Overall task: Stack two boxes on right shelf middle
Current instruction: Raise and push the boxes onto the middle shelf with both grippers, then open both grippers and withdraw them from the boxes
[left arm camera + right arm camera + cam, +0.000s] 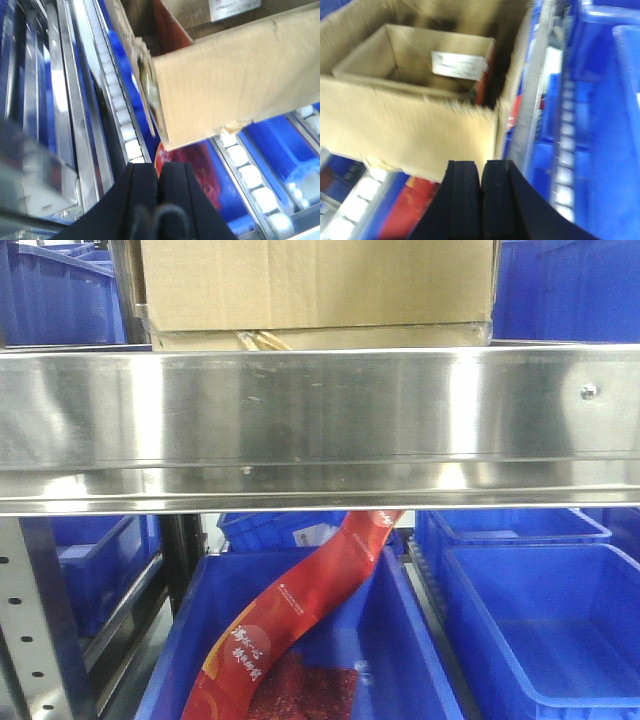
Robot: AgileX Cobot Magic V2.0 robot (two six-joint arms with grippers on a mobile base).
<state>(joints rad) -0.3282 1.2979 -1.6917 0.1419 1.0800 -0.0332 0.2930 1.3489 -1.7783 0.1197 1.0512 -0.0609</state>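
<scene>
Front-facing view puts the shelf (320,420) right across the middle, its broad mirror-like lip running edge to edge with one small screw (589,391) near the right end. On top of it sits the large box (318,282), plain brown cardboard, its underside showing just above the lip, with a curl of yellowish tape (262,340) at its front. Below the shelf, blue bins (545,630) stand side by side, and the nearer bin (290,640) holds a long red printed pack (300,615) leaning up toward the lip. A perforated grey upright (35,630) stands at lower left. From the left wrist, the left hand (159,175) has its two dark fingers pressed together with nothing between them, hanging just below a corner of the large box (240,80), apart from it; a roller track (117,100) runs along beside it. From the right wrist, the right hand (481,175) is likewise closed tight on nothing, just short of the near wall of the open-topped large box (410,130), inside which a smaller cardboard tray with a white label (458,65) shows, though the view is blurred
</scene>
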